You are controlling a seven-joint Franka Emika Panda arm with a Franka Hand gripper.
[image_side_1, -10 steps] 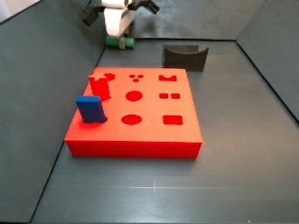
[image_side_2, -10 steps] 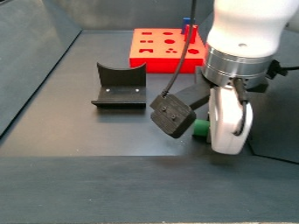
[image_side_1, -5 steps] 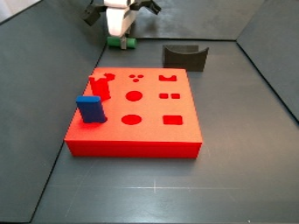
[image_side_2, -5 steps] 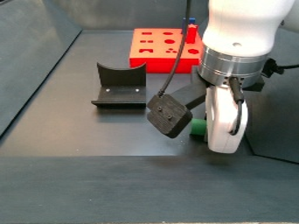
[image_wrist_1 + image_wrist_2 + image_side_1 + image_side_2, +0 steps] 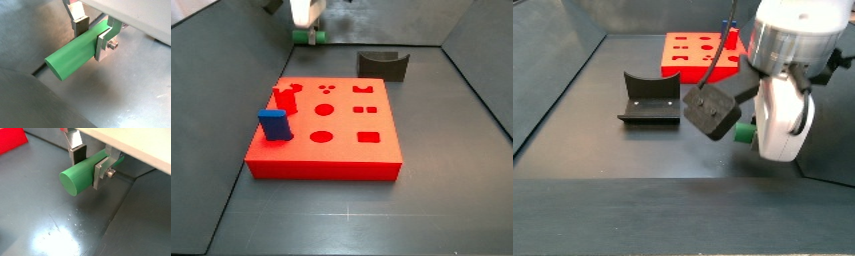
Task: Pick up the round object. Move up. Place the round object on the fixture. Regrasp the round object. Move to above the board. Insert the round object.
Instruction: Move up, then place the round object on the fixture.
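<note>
The round object, a green cylindrical peg point(image 5: 70, 55) point(image 5: 81, 173), lies crosswise between the silver fingers, and my gripper point(image 5: 92, 36) point(image 5: 90, 164) is shut on it near its middle. In both side views the gripper point(image 5: 305, 28) point(image 5: 767, 140) hangs above the floor, with nearly the whole green peg showing in one and only a bit in the other. The dark fixture point(image 5: 385, 64) point(image 5: 651, 97) with its U-shaped notch stands apart from the gripper. The red board point(image 5: 325, 130) point(image 5: 700, 55) lies flat with its holes facing up.
A blue block point(image 5: 274, 124) and a red peg point(image 5: 286, 98) stand on the board's edge. Dark walls enclose the floor. A black camera box point(image 5: 710, 110) hangs beside the gripper. A corner of the board point(image 5: 10, 140) shows in a wrist view.
The gripper has risen with the green peg held in it, lifting the peg off the floor. The board and fixture have not moved.
</note>
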